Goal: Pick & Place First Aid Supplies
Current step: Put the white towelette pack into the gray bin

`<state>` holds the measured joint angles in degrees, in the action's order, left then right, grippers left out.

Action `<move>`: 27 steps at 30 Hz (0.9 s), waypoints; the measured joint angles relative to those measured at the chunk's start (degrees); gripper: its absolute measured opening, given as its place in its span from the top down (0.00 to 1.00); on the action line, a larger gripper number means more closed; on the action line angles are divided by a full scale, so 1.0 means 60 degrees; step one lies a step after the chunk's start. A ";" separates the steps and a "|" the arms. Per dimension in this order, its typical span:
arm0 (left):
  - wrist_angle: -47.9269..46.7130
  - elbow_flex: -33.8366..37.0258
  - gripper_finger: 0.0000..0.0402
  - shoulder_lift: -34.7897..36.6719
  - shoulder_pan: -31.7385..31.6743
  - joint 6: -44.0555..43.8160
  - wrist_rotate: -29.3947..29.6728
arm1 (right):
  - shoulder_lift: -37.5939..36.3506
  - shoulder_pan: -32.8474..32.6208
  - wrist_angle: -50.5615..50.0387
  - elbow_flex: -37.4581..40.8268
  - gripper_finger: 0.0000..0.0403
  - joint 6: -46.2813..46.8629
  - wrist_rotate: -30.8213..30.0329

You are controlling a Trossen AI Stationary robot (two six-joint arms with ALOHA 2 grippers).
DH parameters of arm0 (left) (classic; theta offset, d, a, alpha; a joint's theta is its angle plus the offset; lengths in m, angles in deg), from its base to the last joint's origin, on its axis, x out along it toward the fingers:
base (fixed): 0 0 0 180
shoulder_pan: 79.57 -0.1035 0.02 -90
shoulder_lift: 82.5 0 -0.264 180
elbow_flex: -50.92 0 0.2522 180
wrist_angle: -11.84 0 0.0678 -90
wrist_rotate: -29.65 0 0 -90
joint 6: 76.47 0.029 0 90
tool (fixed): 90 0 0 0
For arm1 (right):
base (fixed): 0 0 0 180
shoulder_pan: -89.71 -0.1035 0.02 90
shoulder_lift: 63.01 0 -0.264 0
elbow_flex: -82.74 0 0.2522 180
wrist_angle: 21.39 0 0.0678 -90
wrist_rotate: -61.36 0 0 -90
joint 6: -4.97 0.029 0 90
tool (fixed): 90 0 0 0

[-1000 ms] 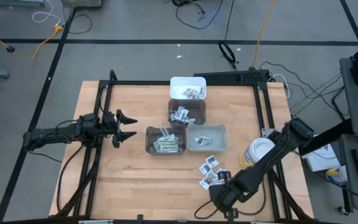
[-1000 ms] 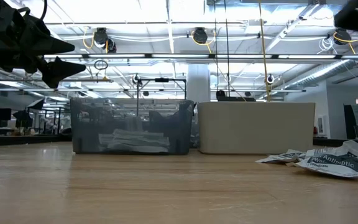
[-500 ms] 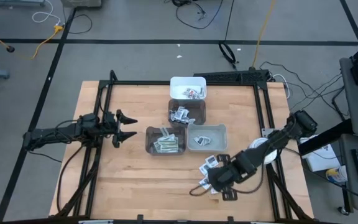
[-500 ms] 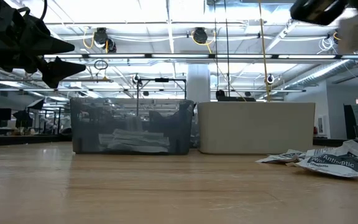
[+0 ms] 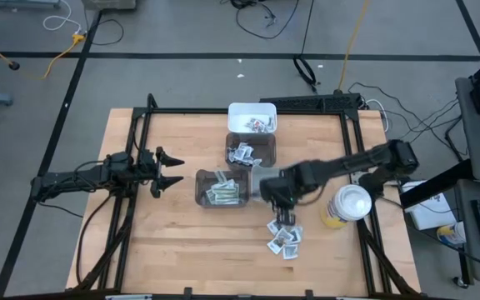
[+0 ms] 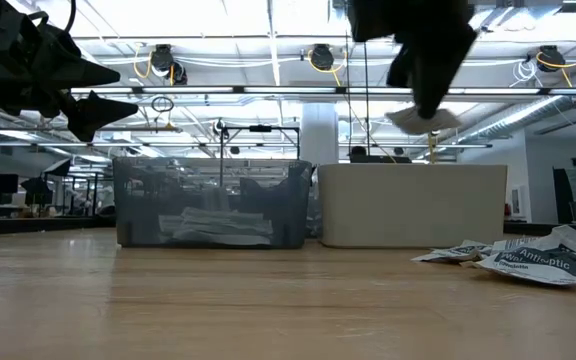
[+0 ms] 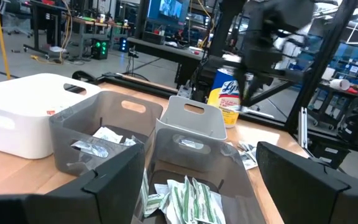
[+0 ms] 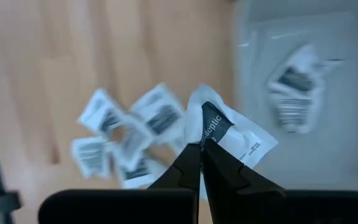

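Observation:
My right gripper (image 8: pixel 201 154) is shut on a white sachet with dark print (image 8: pixel 232 134) and hangs over the table (image 5: pixel 182 250), at the near edge of the light grey bin (image 5: pixel 294 177). The low view shows the sachet (image 6: pixel 423 120) under the gripper (image 6: pixel 430 92), above that bin (image 6: pixel 413 205). Several loose sachets (image 5: pixel 284 237) lie flat on the wood, near side of the bin. My left gripper (image 5: pixel 170 169) waits open at the table's left, level, with nothing between its fingers. My right gripper pinches the sachet between its two fingertips by one edge (image 8: pixel 205 138). The fingers come from above, pointing steeply down. The sachet is lifted clear and sticks out past the tips, roughly level.
A white bin (image 5: pixel 252 118), a dark bin with sachets (image 5: pixel 251 152) and a dark bin with green-striped packets (image 5: pixel 221 190) stand in the middle. One sachet (image 8: pixel 296 87) lies in the light grey bin. A yellow canister with a white lid (image 5: pixel 346 206) stands right of the loose sachets.
My right gripper has swung from the table's near right, by the loose sachets, up and toward the far edge to the light grey bin. It stayed shut and carried the sachet lifted clear.

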<state>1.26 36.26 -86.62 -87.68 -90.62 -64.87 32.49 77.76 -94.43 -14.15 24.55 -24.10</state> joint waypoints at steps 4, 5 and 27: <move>0.0000 0.0003 0.23 0.0001 0.0003 0.0000 0.0000 | 0.0000 0.1084 -0.0181 0.0000 1.00 -0.0509 -0.0024; 0.0000 0.0003 0.23 0.0001 -0.0001 0.0000 0.0000 | 0.0000 0.1343 -0.0198 0.0000 1.00 -0.0640 -0.0036; 0.0000 0.0001 0.23 -0.0001 0.0000 0.0000 0.0001 | 0.1602 0.2449 0.1353 0.0568 1.00 -0.1207 -0.0291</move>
<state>1.26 36.27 -86.63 -87.68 -90.62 -64.86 42.10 92.46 -86.31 -10.74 17.31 -25.85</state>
